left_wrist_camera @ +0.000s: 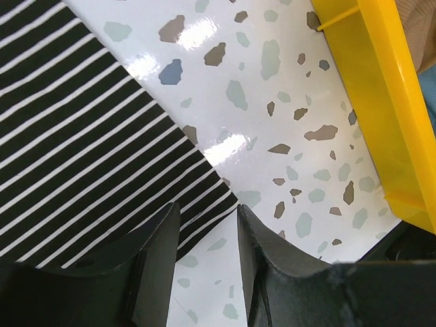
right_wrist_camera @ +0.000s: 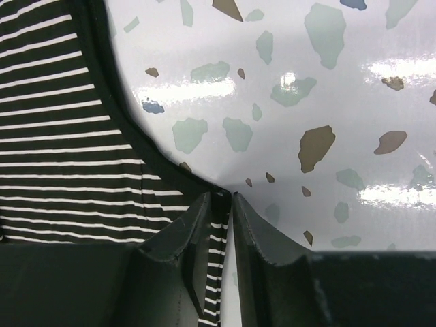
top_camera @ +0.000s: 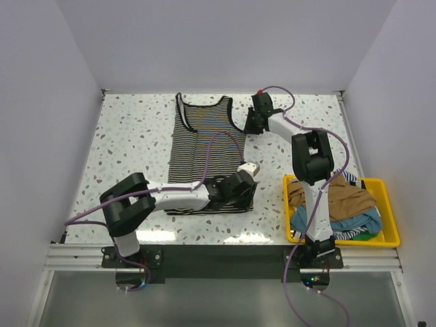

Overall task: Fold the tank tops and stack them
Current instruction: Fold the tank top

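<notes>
Well, the soft black-and-white striped tank top with dark trim point(top_camera: 204, 146) lies flat in the middle of the speckled terrazzo table point(top_camera: 129, 136), neckline at the far side and hem toward the arm bases. At its right underarm, the right gripper point(right_wrist_camera: 221, 199) has its jaws pressed almost together on a narrow strip of the striped cloth and trim. I judge that bite thin, so a quick lift could pull the edge free. At the near right hem corner, the left gripper point(left_wrist_camera: 206, 225) stands spread, with only the tip of the corner between its fingers point(left_wrist_camera: 160, 259). If I close there, I may catch one layer or nothing at all. If one side then rises without the other, the fold skews and the cloth drags and bunches. The left arm's lilac cable point(top_camera: 204, 151) arcs over the top and could brush it out of shape. Just to the right sits the yellow plastic bin point(top_camera: 390, 204) holding the tan-brown top point(top_camera: 340, 197) and others, and a wide swing could clip its rim.
</notes>
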Action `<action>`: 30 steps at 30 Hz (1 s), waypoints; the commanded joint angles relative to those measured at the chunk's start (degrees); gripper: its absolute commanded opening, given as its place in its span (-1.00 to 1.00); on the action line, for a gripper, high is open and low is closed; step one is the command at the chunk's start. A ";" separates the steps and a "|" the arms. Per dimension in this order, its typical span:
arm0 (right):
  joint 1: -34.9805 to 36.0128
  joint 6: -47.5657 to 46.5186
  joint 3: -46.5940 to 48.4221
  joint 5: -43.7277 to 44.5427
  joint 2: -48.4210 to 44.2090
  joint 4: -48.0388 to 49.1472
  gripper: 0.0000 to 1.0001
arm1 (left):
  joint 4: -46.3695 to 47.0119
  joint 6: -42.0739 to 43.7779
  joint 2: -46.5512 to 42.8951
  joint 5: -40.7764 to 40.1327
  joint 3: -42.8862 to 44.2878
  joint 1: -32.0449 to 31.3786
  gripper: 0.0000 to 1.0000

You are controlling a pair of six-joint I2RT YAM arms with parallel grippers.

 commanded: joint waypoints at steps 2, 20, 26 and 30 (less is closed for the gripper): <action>0.26 0.30 -1.14 1.35 0.84 0.54 -0.57 | 0.40 0.67 3.41 -4.13 3.91 -2.91 -0.13; 0.26 0.30 -3.87 1.43 -0.57 1.86 -0.82 | -6.89 0.76 10.71 -15.91 10.50 -8.01 -0.45; 0.26 0.30 -5.27 2.31 -2.15 1.95 -0.91 | -7.16 0.75 9.75 -15.92 10.32 -8.19 -1.00; 0.17 0.12 -7.55 4.07 -3.99 1.69 -0.97 | -7.07 1.54 7.56 -14.34 9.71 -8.89 -1.00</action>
